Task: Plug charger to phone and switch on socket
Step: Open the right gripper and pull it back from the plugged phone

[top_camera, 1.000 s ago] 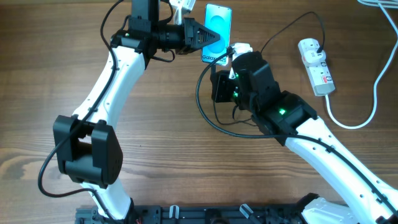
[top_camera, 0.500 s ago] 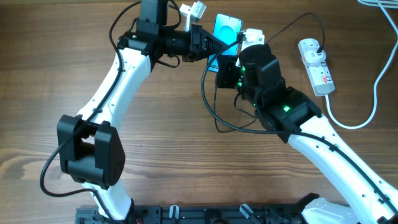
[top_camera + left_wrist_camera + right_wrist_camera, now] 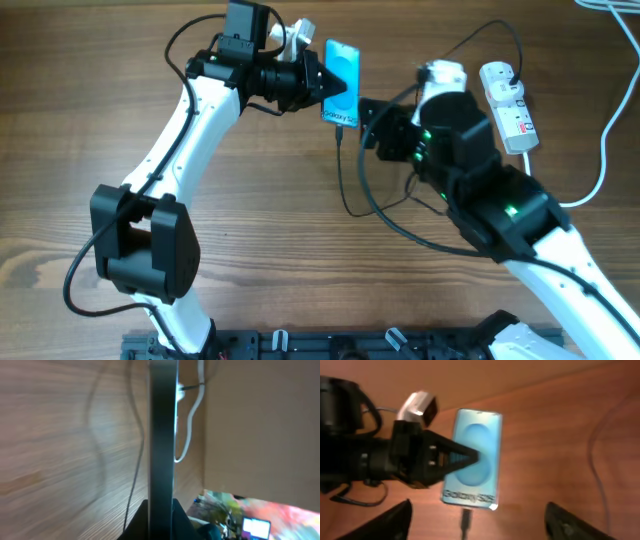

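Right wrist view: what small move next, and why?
Probably move the right gripper toward the socket: it is open and empty, and the charger looks seated in the bottom edge of the phone, held by the left gripper.

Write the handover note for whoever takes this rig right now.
Left gripper: shut on the phone.
Right gripper: open, empty, beside the phone's lower end.
Charger: connector at the phone's bottom edge, apparently plugged in; cable trails over the table.
Socket: at the table's right, no gripper on it; switch state unreadable.
Left to do: check the plug's seating, switch on the socket.
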Robot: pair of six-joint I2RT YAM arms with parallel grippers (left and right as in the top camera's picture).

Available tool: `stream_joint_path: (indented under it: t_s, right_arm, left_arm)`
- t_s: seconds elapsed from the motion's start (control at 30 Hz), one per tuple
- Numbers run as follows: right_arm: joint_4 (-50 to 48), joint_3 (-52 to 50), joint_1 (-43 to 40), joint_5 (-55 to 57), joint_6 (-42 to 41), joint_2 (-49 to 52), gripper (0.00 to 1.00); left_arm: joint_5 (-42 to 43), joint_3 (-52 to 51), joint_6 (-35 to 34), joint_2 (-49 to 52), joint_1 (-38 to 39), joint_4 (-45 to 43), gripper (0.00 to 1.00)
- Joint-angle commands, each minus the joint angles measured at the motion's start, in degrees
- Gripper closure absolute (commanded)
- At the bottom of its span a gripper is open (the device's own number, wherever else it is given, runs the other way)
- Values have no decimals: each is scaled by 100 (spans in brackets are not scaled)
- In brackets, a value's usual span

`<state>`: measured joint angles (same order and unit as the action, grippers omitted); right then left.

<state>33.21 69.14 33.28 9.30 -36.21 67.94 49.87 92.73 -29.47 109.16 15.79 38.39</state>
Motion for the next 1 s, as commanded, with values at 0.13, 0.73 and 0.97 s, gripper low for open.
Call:
stream_joint_path:
  t_s: [0.13,0.73,0.97]
  right_arm:
    - [1123,101,-664,251,-149,-76,1]
    - [2194,85,-1248,-31,-120,59,0]
    - [2238,85,-1246,-35,-131,369,0]
  left_arm:
    - [-656,-323,317,184,219,267,96]
    - [-1655,-669,-138,992,599,-393,96]
    - [-1657,-669,-11,1368,688,-435,96]
